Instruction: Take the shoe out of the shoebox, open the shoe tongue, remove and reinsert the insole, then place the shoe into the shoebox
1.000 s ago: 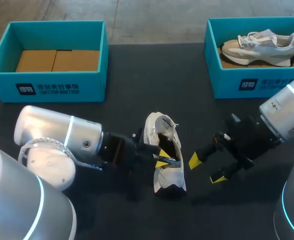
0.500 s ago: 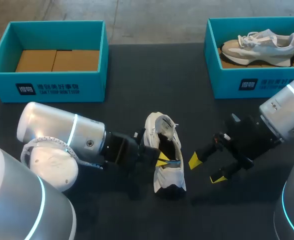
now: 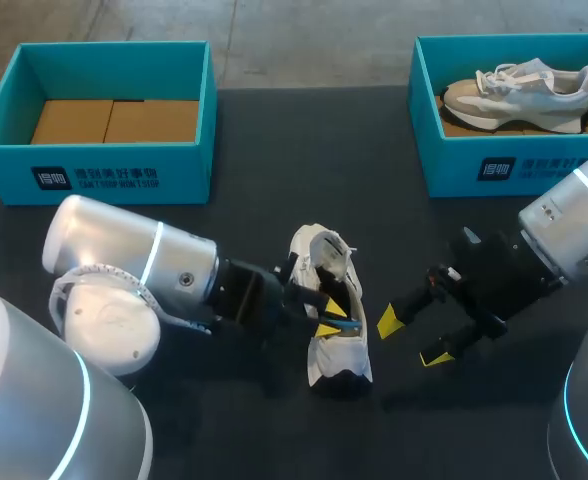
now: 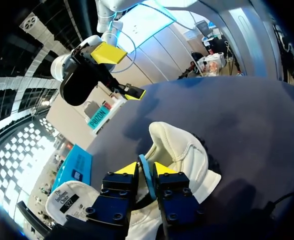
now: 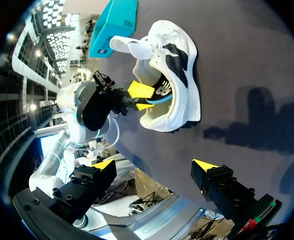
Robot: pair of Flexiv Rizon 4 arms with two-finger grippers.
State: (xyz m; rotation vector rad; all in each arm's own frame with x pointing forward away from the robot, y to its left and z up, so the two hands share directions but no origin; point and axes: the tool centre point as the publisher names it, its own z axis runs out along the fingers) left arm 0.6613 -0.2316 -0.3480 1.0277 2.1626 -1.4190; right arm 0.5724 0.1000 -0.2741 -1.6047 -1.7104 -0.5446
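- White shoe point(image 3: 336, 335) sits out on the dark table point(image 3: 274, 170), mid-table toward the near edge, between the two grippers. It is in neither box.
- The shoe's dark opening faces up and toward the left arm. The tongue point(image 3: 317, 245) is flapped out at the far end, and its inner label shows in the left wrist view.
- Blue insole point(image 3: 346, 324) shows as a thin blue edge inside the opening. In the left wrist view the insole point(image 4: 148, 184) stands on edge between the yellow tips.
- Left gripper point(image 3: 326, 322) comes in from the left with its tips in the shoe opening. The fingertips are on either side of the insole edge with a gap, so it is not clamped on the insole.
- In the left wrist view the left gripper point(image 4: 146, 169) has its tips close together with only the blue strip between them. The rounded white body of the shoe point(image 4: 182, 147) lies just ahead.
- Right gripper point(image 3: 412, 338) is just to the right of the shoe, not touching it. Its fingers are spread wide — nothing between them — and it is raised well over the table.
- In the right wrist view the right gripper point(image 5: 154, 165) is spread, with the shoe point(image 5: 179, 95) ahead of it. The left gripper point(image 5: 143, 97) has its yellow tips in the opening on the insole point(image 5: 163, 98).
- The left wrist view shows the right gripper point(image 4: 122, 72) beyond the shoe, fingers apart.
- Teal shoebox point(image 3: 124, 178) at the far left holds brown cardboard point(image 3: 114, 120).
- Second teal shoebox point(image 3: 514, 168) at the far right holds a grey-white sneaker point(image 3: 519, 92).
- Both boxes are well apart from the shoe on the table.
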